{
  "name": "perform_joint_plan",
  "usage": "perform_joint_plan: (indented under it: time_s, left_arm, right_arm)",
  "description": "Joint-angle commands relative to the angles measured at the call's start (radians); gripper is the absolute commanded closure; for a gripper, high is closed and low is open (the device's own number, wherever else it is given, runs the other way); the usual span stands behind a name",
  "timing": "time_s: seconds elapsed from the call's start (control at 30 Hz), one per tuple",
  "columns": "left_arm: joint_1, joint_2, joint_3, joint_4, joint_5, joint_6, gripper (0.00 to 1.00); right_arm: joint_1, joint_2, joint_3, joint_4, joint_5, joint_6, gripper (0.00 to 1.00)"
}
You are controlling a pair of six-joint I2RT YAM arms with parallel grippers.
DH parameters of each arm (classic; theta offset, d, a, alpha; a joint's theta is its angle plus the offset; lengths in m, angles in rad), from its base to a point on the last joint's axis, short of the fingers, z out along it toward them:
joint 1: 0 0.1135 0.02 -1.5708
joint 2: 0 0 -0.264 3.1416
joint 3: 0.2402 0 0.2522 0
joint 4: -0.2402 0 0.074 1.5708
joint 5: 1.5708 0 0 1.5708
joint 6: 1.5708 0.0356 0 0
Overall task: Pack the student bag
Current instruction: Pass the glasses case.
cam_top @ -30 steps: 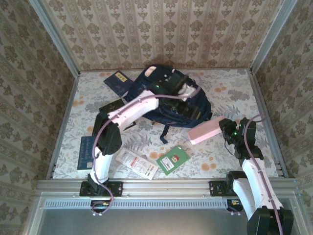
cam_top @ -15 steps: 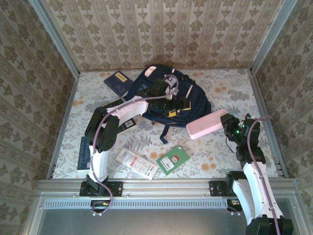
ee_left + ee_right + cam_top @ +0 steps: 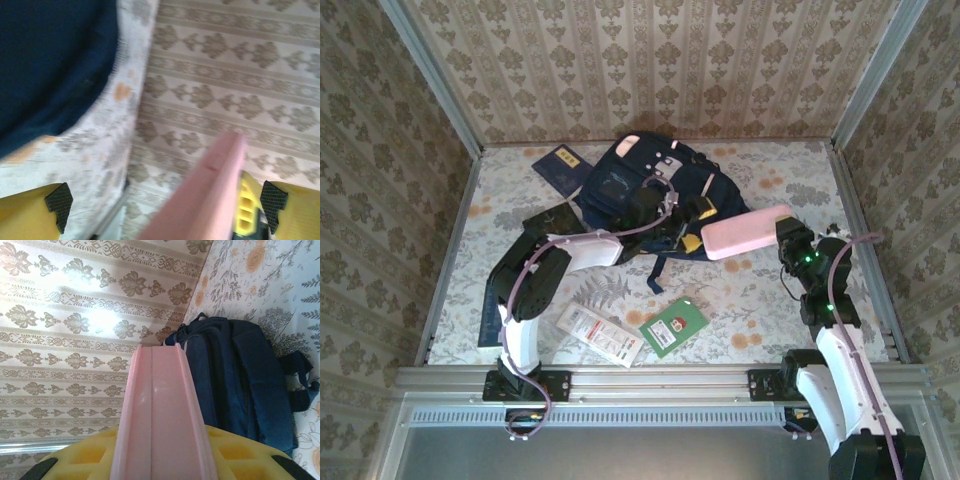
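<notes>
The student bag (image 3: 615, 185) is lying flat on the table (image 3: 770, 300). It is directly under and just beyond the left gripper (image 3: 697, 226), and off to the left of the right gripper (image 3: 788, 236). The right gripper is clamping one end of a long pink case (image 3: 745, 232). In its wrist view the case (image 3: 160, 410) is running straight out from between the yellow fingers (image 3: 95, 452) toward the bag (image 3: 235, 375).

The left gripper (image 3: 166, 202) is standing spread wide and grasping nothing. The free end of the case (image 3: 210, 190) is reaching in near its pads (image 3: 59, 205), but I cannot tell whether it is actually lying between the jaws.

The step in hand looks like bringing the case over to the bag. No open mouth is showing on the bag, so the next move probably calls for the left gripper to hold an opening apart, or to take the case, while the right gripper tips the case downward.

Counting what is on or above the table:
- One bag.
- One pink case.
- Two dark blue books, one (image 3: 560, 165) far to the left of the left gripper and one (image 3: 492, 312) nearer the arm bases.
- One white packet (image 3: 600, 333).
- One green packet (image 3: 673, 325).
</notes>
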Motion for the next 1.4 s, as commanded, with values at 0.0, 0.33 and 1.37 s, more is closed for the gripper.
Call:
perform_joint_plan:
  time_s: [0.0, 0.33, 1.37]
  left_arm:
    - [-0.034, 0.02, 0.032, 0.257, -0.071, -0.131, 0.0]
    - [-0.031, -0.036, -0.04, 0.347, -0.103, -0.087, 0.37]
    - [0.041, -0.13, -0.226, 0.476, -0.055, -0.061, 0.61]
  right_arm:
    - [0.041, 0.015, 0.062, 0.096, 0.075, 0.024, 0.76]
    - [0.08, 0.015, 0.051, 0.076, 0.121, 0.02, 0.76]
    - [0.111, 0.056, 0.111, -0.052, -0.085, -0.121, 0.11]
